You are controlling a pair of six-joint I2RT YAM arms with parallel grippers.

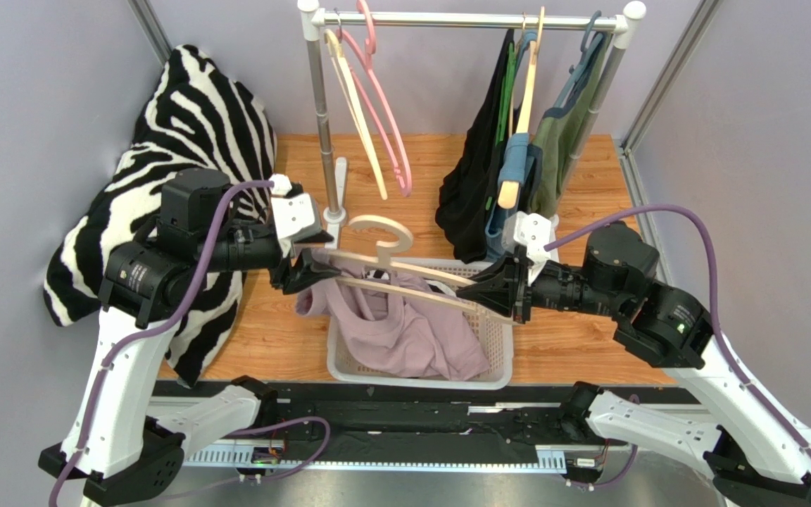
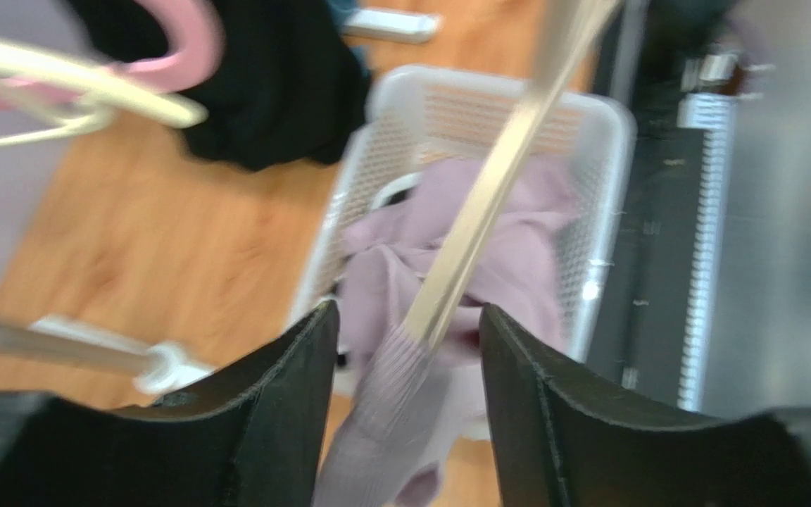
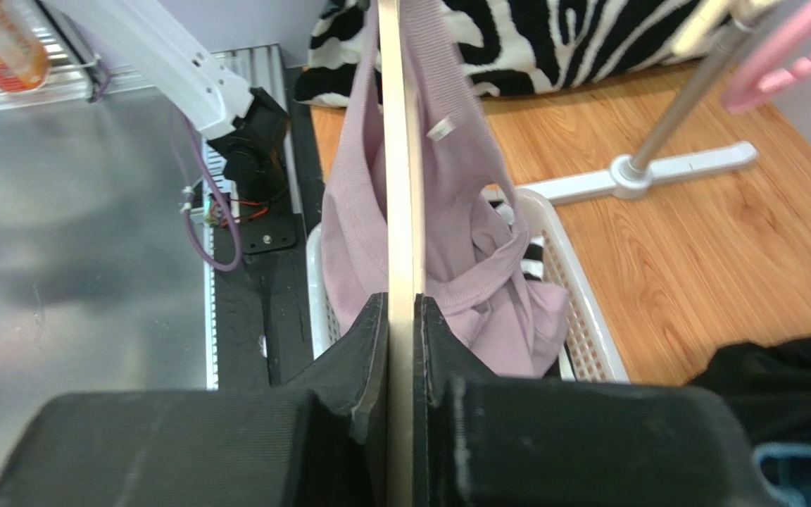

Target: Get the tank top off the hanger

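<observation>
The wooden hanger (image 1: 399, 266) is held level above the white plastic basket (image 1: 496, 364), its hook pointing to the far side; it spans the gap between the two arms, over the near middle of the wooden table (image 1: 590, 211).

The mauve tank top (image 1: 410, 333) is still on the hanger; one strap is looped over the hanger's left end, and the body hangs down and bunches inside the basket.

The right gripper (image 1: 496, 287) is at the hanger's right end; in the right wrist view its fingers (image 3: 373, 338) are pressed flat against both sides of the pale bar (image 3: 399, 158), clamped on it with no gap, and the tank top (image 3: 452, 243) hangs beyond them along the bar.

The left gripper (image 1: 309, 277) is at the hanger's left end; in the left wrist view its jaws stand apart, with the bar's tip (image 2: 494, 180) and the ribbed strap (image 2: 389, 401) lying in the gap between them; neither finger (image 2: 272, 401) is seen pressing on bar or cloth, though the view is blurred.

On the far side stands a metal clothes rail (image 1: 463, 19); a pink hanger (image 1: 383, 106) and a cream hanger (image 1: 357, 106) hang bare at its left, and dark and green garments (image 1: 479, 180) hang at its right; a zebra-print cushion (image 1: 188, 137) leans against the left wall.
</observation>
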